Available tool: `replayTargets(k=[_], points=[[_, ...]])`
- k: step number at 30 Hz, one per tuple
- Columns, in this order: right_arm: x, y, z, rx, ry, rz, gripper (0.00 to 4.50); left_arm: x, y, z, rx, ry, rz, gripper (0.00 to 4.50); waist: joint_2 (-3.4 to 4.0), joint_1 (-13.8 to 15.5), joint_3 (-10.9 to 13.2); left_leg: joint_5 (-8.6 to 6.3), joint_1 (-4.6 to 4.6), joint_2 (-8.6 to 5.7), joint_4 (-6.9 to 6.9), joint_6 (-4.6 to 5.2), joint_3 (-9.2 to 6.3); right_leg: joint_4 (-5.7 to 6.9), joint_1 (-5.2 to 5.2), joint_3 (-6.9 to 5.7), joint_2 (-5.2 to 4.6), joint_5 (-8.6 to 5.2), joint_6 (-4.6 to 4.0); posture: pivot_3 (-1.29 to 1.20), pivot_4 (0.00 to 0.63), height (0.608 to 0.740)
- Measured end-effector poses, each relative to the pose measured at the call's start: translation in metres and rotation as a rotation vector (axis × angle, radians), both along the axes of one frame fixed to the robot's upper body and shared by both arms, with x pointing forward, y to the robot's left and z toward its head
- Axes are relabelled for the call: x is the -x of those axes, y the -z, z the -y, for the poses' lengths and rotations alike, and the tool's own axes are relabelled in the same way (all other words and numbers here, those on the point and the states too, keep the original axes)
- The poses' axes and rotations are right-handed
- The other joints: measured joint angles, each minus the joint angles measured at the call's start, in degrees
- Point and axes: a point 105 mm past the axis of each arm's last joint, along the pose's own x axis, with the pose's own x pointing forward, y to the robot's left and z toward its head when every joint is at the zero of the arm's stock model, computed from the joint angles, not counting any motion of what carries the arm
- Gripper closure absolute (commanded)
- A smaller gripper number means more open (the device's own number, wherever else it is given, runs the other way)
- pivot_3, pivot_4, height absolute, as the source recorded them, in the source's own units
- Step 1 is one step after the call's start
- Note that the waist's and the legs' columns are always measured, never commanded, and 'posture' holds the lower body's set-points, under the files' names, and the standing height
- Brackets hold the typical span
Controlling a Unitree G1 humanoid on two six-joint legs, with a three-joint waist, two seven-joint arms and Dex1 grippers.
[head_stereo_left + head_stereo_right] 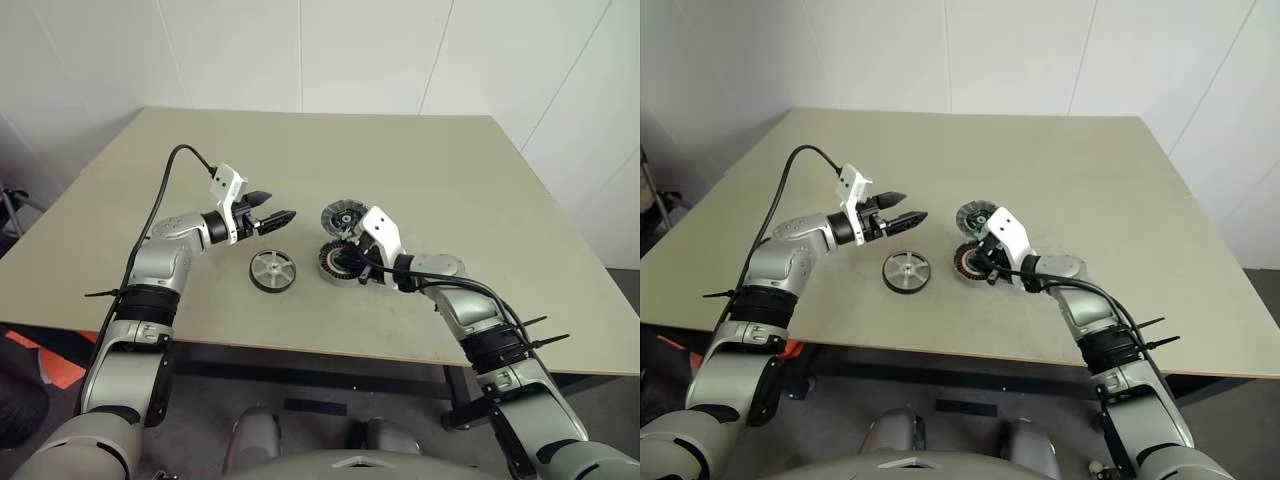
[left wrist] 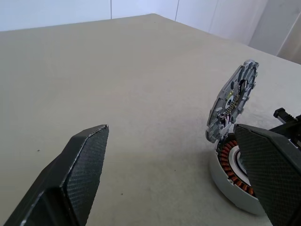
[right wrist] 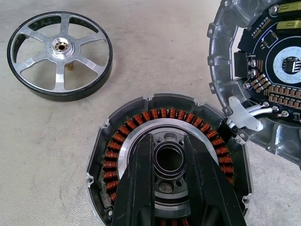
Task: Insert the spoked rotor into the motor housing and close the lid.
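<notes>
My right pincer (image 1: 352, 262) pins the motor housing (image 1: 338, 262) at frame centre, nearly closed; my open left pincer (image 1: 268, 215) should drop squarely onto the spoked rotor (image 1: 273, 270) lying flat beside it, lid (image 1: 343, 218) standing open.

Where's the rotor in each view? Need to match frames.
Left eye: rotor flat on the table, just left of the housing.
Right eye: rotor, same spot, left of the housing.
Left wrist: not in it.
Right wrist: rotor lies apart from the housing.
Shared landmark: the housing's copper windings, with the lid propped at its edge.
</notes>
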Motion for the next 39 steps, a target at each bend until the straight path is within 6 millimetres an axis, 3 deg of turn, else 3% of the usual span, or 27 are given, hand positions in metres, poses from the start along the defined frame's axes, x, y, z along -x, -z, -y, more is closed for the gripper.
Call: replayTargets(k=[1,6,18,22,25,30,39], points=[[0.0,0.0,0.0,0.0,0.0,0.0,3.92,0.0,0.0,0.0,0.0,0.0,0.0,0.0,0.0,0.0,0.0,0.0,0.0,0.0,0.0,0.0,0.0,0.0,0.0,0.0,0.0,0.0,0.0,0.0,0.0,0.74],[-0.001,0.0,0.001,0.005,0.008,0.006,2.22,0.0,0.0,0.0,0.0,0.0,0.0,0.0,0.0,-0.01,0.0,0.0,0.0,0.0,0.0,0.0,0.0,0.0,0.01,0.0,0.0,0.0,0.0,0.0,0.0,0.74],[-0.002,-0.004,0.009,-0.035,0.033,-0.039,2.22,0.0,0.0,0.0,0.001,0.0,0.0,0.0,0.0,0.01,0.0,-0.02,-0.02,-0.01,-0.01,0.02,0.0,-0.03,-0.02,0.0,0.0,0.0,0.0,0.0,0.0,0.74],[-0.004,-0.03,0.015,-0.188,0.068,-0.061,2.22,0.0,0.0,0.0,0.0,0.0,0.0,0.0,0.0,0.02,0.01,-0.02,-0.07,0.0,-0.01,0.03,0.0,-0.03,-0.07,0.0,0.0,0.0,-0.01,0.0,0.0,0.74],[-0.002,-0.05,0.012,-0.255,0.039,-0.054,2.84,0.0,0.0,0.0,0.001,0.0,0.0,0.0,0.0,0.0,0.0,-0.02,-0.07,0.01,-0.03,0.02,0.0,-0.03,-0.08,0.0,0.01,0.01,-0.02,0.0,0.0,0.74],[0.0,-0.049,0.009,-0.243,0.028,-0.056,4.47,0.0,0.0,0.0,0.001,0.001,0.0,0.0,0.0,0.01,0.0,-0.01,-0.09,0.0,-0.03,0.0,0.01,-0.04,-0.1,0.0,0.0,0.0,-0.01,0.0,0.0,0.74],[0.005,-0.022,-0.005,-0.118,-0.001,-0.062,4.47,0.0,0.001,0.0,-0.002,0.0,-0.001,0.0,0.0,0.0,0.01,0.01,-0.11,-0.01,-0.03,-0.03,0.01,-0.07,-0.11,0.0,0.0,-0.01,0.01,0.0,0.0,0.74]])
